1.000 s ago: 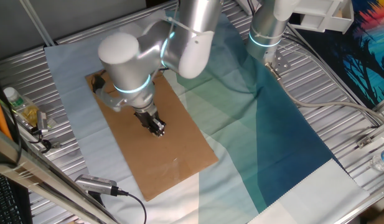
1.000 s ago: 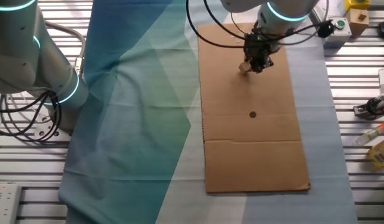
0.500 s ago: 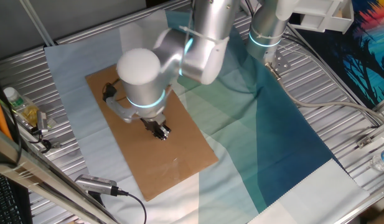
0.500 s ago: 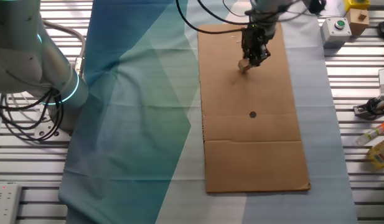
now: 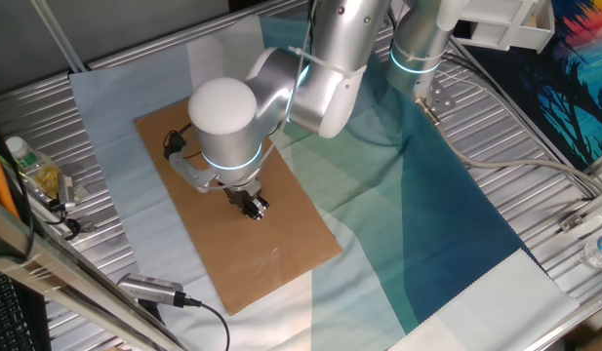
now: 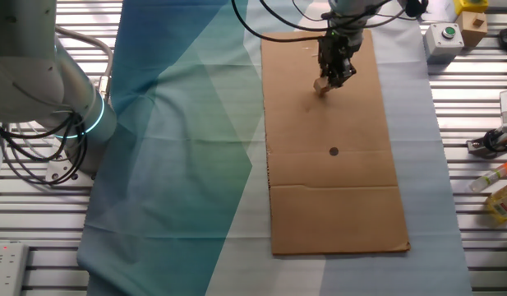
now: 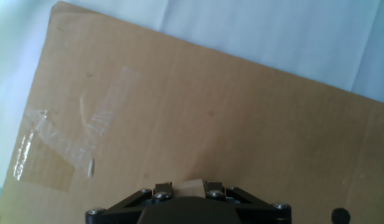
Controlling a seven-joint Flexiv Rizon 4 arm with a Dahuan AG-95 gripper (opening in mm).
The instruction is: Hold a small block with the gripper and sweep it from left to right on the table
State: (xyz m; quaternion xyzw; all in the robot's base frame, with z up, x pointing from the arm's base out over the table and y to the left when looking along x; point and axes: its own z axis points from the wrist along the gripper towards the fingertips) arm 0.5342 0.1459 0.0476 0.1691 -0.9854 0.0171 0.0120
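Observation:
My small black gripper (image 5: 253, 207) is shut on the small block (image 6: 322, 85), a tiny tan wooden cube, and holds it down on the brown cardboard (image 6: 335, 189) of the table (image 5: 47, 97). In the other fixed view the gripper (image 6: 329, 80) stands over the far part of the cardboard. In the hand view the small block (image 7: 189, 186) sits pinched between the two black fingers, with my gripper (image 7: 189, 189) at the bottom edge and the cardboard (image 7: 198, 118) filling the view. The arm's cyan ring glows above the gripper.
The idle silver arm (image 6: 39, 90) stands at the left beside the teal cloth (image 6: 179, 123). A button box (image 6: 440, 37), a clamp (image 6: 491, 144) and bottles (image 6: 504, 197) lie at the right on the ribbed metal. A black dot (image 6: 334, 150) marks the cardboard. Clear tape (image 7: 67, 143) is stuck to it.
The gripper with the block slid a short way across the cardboard a second ago, and the wrist swung round. In the last half second it has hardly moved.

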